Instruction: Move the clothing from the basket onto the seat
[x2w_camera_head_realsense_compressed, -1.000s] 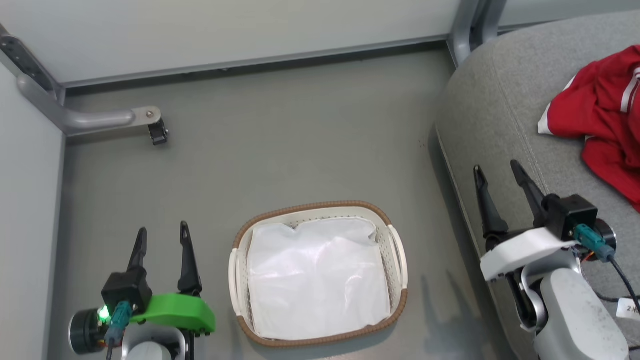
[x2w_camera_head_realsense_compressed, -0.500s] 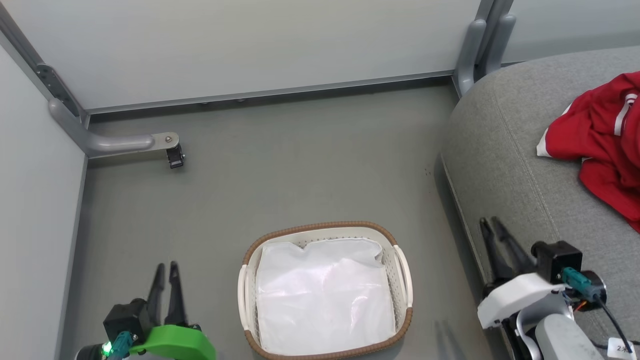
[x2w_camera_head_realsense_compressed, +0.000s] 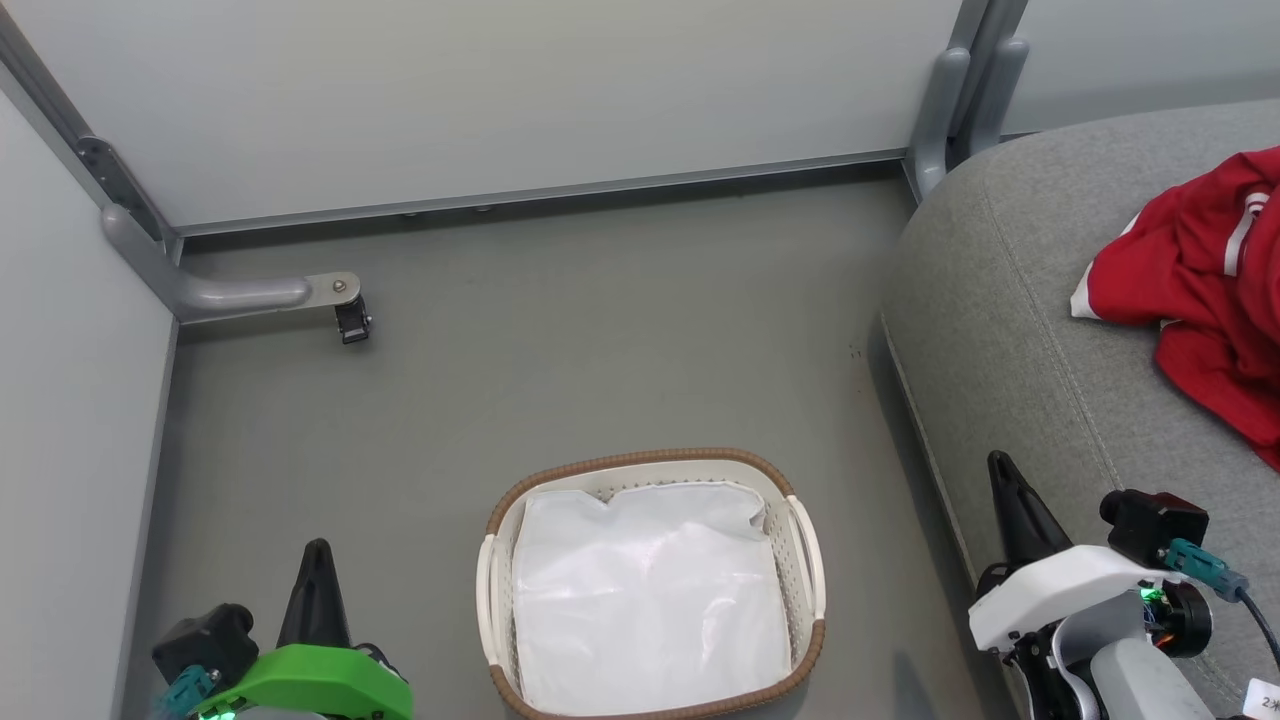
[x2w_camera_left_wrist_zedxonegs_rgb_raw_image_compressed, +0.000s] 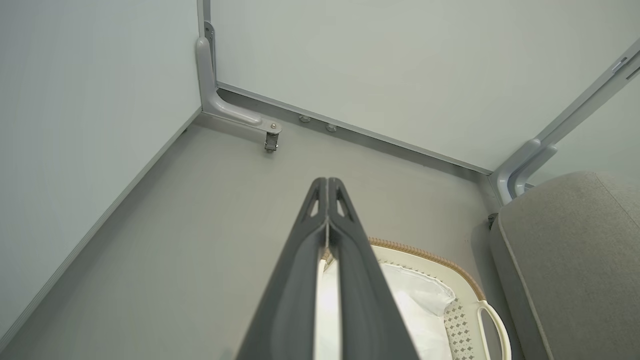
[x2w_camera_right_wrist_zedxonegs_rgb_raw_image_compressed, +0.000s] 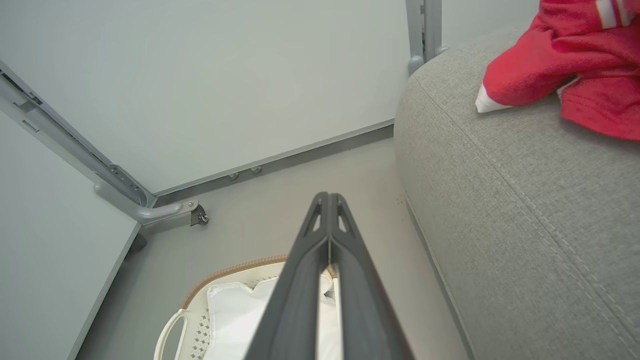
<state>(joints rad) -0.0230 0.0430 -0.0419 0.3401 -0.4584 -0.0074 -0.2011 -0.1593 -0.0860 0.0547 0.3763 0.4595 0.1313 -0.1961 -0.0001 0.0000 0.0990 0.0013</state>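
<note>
Currently listed, largest first.

1. Floor (x2w_camera_head_realsense_compressed: 560, 330): smooth matt grey sheeting, walled by pale flat panels (x2w_camera_head_realsense_compressed: 500, 90) on grey metal framing. It carries the basket and the seat's base.

2. Seat (x2w_camera_head_realsense_compressed: 1010, 330): big sofa cushion of coarse grey woven fabric, with rounded corners and a stitched double seam. It stands on the robot's right, near the basket, which I judge makes for a short carry.

3. Clothing (x2w_camera_head_realsense_compressed: 1200, 270): bright red knit sports garments with white stripes and a white tip, soft and limp. They lie crumpled in a heap on top of the seat and partly run off the right edge of the head view. This is most likely the task's pickup spot, so the move looks still to be done.

4. Basket (x2w_camera_head_realsense_compressed: 640, 462): oval, white perforated plastic with a brown woven rim and two loop handles. It sits on the floor between the two arms, just beside the seat's front. No red shows inside.

5. Liner sheet (x2w_camera_head_realsense_compressed: 650, 590): plain white, creased and faintly glossy, covering the basket's bottom.

6. Left gripper (x2w_camera_head_realsense_compressed: 318, 555): green mount and long dark tapering fingers. Its jaws are pressed fully together on nothing, low and left of the basket.

7. Right gripper (x2w_camera_head_realsense_compressed: 1003, 475): white mount. Its jaws are likewise closed and empty, beside the seat's edge.

8. Frame foot (x2w_camera_head_realsense_compressed: 350, 320): grey metal bracket with a small black fitting.
</note>
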